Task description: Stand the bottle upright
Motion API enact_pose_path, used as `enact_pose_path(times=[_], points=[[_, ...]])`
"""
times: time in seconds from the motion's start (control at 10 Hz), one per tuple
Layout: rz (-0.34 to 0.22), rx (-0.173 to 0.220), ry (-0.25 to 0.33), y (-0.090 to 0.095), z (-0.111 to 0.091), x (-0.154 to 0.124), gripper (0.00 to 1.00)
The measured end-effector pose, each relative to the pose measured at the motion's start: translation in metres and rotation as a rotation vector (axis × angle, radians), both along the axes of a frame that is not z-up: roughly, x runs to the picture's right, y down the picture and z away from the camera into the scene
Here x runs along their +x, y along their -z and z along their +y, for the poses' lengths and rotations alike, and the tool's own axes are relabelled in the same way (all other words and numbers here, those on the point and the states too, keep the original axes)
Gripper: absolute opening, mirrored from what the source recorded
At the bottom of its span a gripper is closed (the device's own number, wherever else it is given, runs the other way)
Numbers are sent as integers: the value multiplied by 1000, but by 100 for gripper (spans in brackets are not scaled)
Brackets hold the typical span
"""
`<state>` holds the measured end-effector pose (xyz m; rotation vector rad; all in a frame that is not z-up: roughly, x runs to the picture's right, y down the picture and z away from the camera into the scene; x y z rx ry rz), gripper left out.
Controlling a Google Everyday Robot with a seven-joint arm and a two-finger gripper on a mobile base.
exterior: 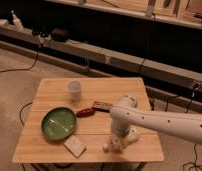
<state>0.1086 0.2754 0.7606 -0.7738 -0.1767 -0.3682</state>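
White tool [113, 145], low at table [54, 90] front, near pale block [74, 146]

Dim, warm light picks out the table [125, 90], my jaws low near its front edge, a band behind in deep shadow.

green plate [59, 122]; whitish cup [74, 89]; light wood table [119, 87]; white gripper [113, 146] by the table's front edge

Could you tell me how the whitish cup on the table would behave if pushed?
The cup looks thin and translucent, so it is probably light and would slide easily on the wooden table. Standing upright, it may tip if nudged high. The gripper is low near the table's front edge.
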Motion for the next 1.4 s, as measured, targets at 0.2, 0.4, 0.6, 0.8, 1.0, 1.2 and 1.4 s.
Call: enact_pose_path(times=[0.2, 0.4, 0.6, 0.8, 1.0, 1.2, 1.4], points=[[7, 19, 10, 4, 4, 3, 65], [12, 36, 38, 7, 5, 5, 65], [11, 44, 55, 10, 8, 3, 58], [12, 47, 57, 9, 12, 2, 40], [29, 57, 81, 5, 16, 6, 35], [57, 67, 115, 1, 21, 14, 35], [61, 75, 113, 4, 23, 14, 35]])
